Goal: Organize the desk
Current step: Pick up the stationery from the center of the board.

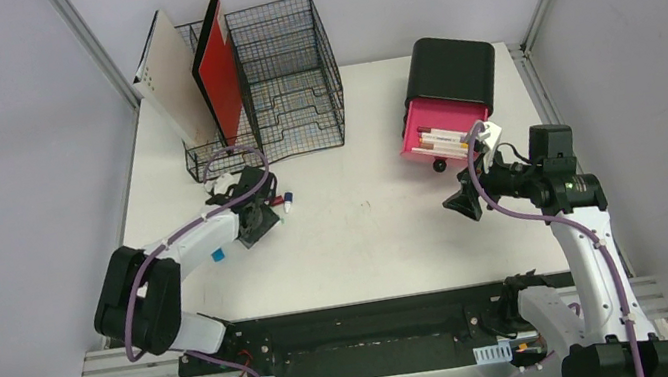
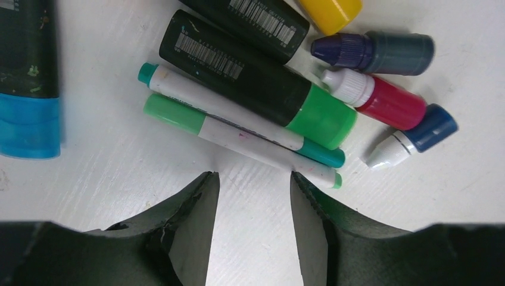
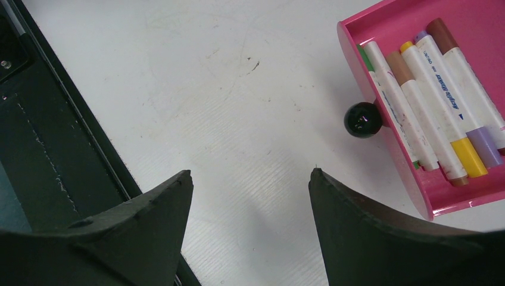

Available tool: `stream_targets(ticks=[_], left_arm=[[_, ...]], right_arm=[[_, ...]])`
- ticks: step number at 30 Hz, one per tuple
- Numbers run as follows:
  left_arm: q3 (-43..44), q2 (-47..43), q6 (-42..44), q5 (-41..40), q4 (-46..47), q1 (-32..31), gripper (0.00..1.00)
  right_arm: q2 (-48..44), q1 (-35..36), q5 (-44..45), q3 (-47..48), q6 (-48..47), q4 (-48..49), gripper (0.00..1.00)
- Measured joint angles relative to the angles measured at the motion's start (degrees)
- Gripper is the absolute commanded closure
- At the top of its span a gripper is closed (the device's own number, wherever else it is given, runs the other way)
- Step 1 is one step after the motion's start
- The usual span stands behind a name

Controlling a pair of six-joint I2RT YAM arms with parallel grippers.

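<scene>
Markers [image 2: 238, 125], some cut off, lie before the half-parted empty left end effector [image 2: 254, 179]; right end effector [image 3: 250, 174] gapes wide

High overview; two wrist close-ups onto desk [image 1: 368, 234].

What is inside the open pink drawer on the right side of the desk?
The pink drawer holds several white markers lying side by side, with brown, yellow and purple caps. Its rear part sits inside the black box, so anything there is hidden.
</scene>
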Motion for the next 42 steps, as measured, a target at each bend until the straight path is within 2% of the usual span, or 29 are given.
stream_targets(ticks=[10, 27, 34, 42], left_arm=[[-0.76, -7.17, 0.17, -0.57, 2.56, 0.37, 0.48], [0.98, 2.49, 0.04, -0.04, 3.23, 2.25, 0.47], [0.46, 2.25, 0.00, 0.02, 3.50, 2.25, 0.57], [-4.24, -2.73, 0.17, 1.11, 4.50, 2.25, 0.63]], right_arm=[[0.00, 0.00, -0.02, 0.00, -0.02, 0.00, 0.25], [-0.02, 0.00, -0.02, 0.00, -0.04, -0.20, 0.25], [-0.02, 0.00, -0.02, 0.00, -0.07, -0.46, 0.25], [-0.02, 0.00, -0.02, 0.00, -0.13, -0.59, 0.25]])
